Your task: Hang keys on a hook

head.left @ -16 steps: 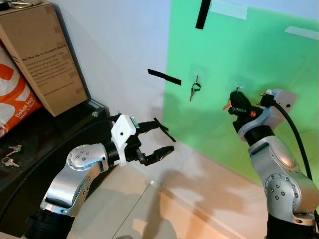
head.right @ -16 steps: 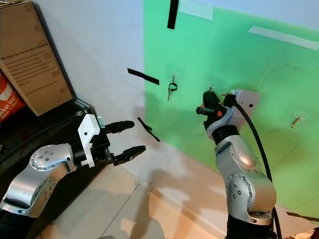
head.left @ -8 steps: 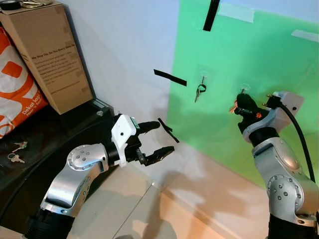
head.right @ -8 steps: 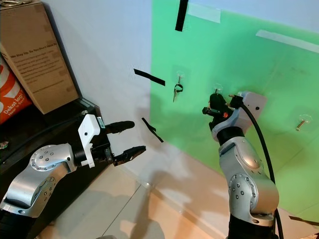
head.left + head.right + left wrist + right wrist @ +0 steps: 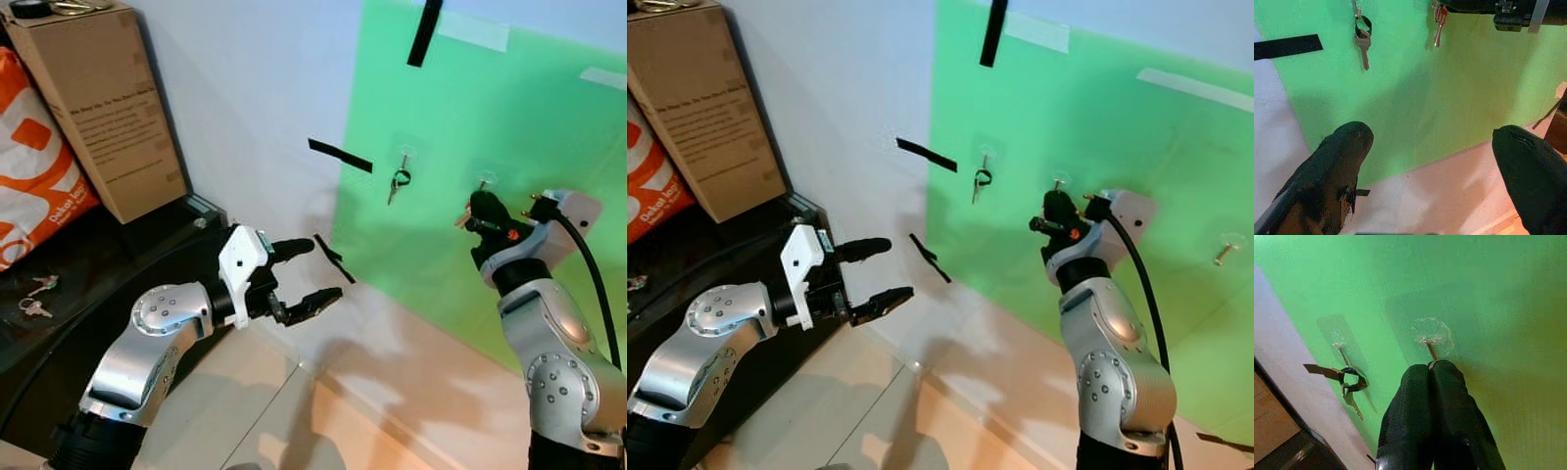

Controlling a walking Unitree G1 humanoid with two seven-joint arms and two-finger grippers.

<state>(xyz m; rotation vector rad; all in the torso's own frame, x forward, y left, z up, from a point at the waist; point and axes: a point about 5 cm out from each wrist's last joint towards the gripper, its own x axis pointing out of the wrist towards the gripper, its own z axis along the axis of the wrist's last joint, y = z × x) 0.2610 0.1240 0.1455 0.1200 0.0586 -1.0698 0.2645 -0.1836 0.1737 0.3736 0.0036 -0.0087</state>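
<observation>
Green wall, keys (image 5: pixel 1438 19) at hook (image 5: pixel 1431 348)
Your right hand (image 5: pixel 1431 368) is clenching them, not released; left hand (image 5: pixel 306 274) is gaping idle.

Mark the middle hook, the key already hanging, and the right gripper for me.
Middle hook (image 5: pixel 1431 348), right wrist view, on its metal stem.
Hanging key (image 5: pixel 1363 48), left wrist view, on its blade.
Right gripper (image 5: pixel 1431 369), right wrist view, at the closed fingertips.

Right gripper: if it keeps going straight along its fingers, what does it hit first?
Most likely the clear hook on the green panel. The right gripper, shut, has its fingertips right at the hook's peg; contact can't be confirmed.
</observation>
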